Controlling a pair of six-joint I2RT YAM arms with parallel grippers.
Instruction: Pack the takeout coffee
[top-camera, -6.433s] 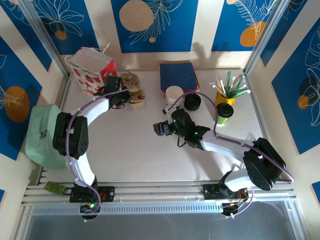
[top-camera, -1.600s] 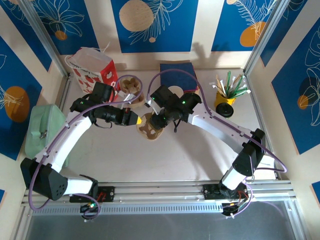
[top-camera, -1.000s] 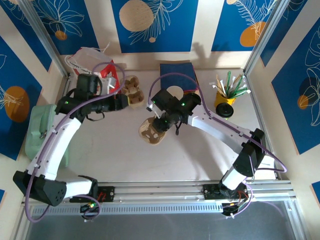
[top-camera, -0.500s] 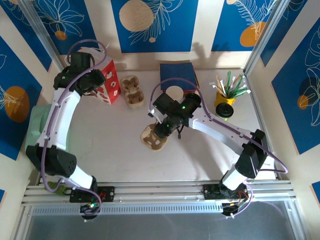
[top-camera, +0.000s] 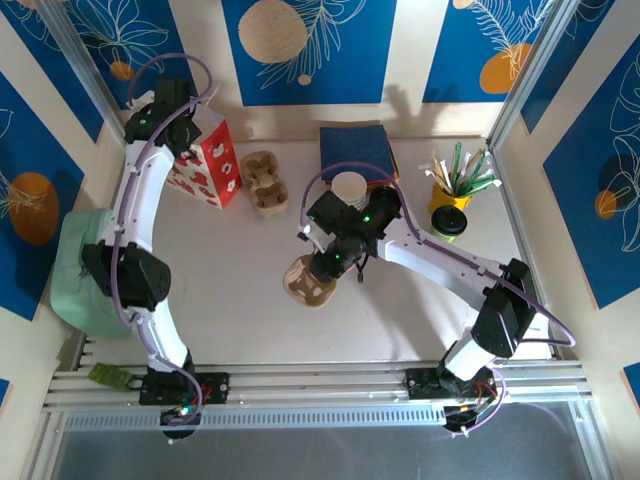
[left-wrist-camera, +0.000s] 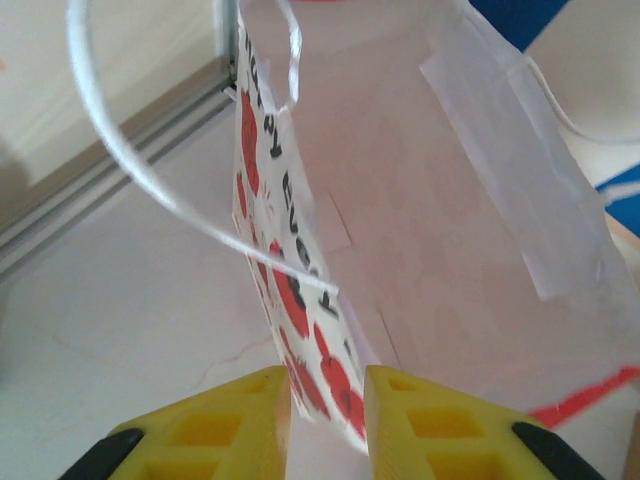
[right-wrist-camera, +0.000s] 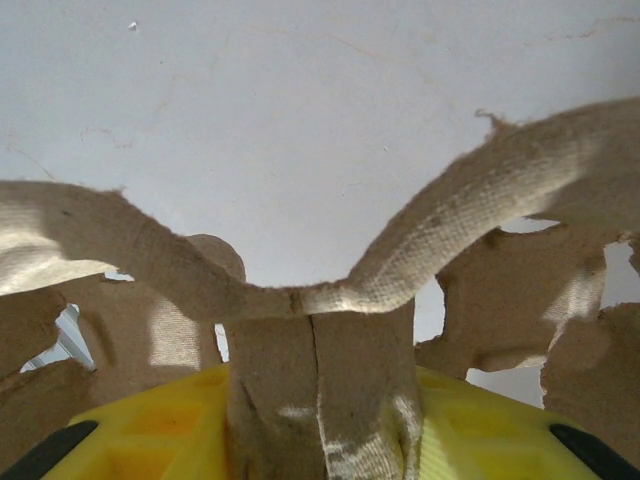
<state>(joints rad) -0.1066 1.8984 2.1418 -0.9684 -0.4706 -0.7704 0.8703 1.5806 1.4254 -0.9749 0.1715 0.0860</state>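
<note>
Over at the far left, the left gripper (left-wrist-camera: 328, 385) has its fingers part open and empty above a strawberry-print paper bag (top-camera: 205, 165). In the middle of the worktop (top-camera: 230, 290), the right gripper (top-camera: 326, 268) has its fingers clamped on the centre rib of a cardboard cup carrier (top-camera: 306, 284). The takeout coffee (top-camera: 449, 227) stands upright at the right, lid on. It is just on the near side of a yellow pot of stirrers (top-camera: 448, 192) and well apart from both grippers.
</note>
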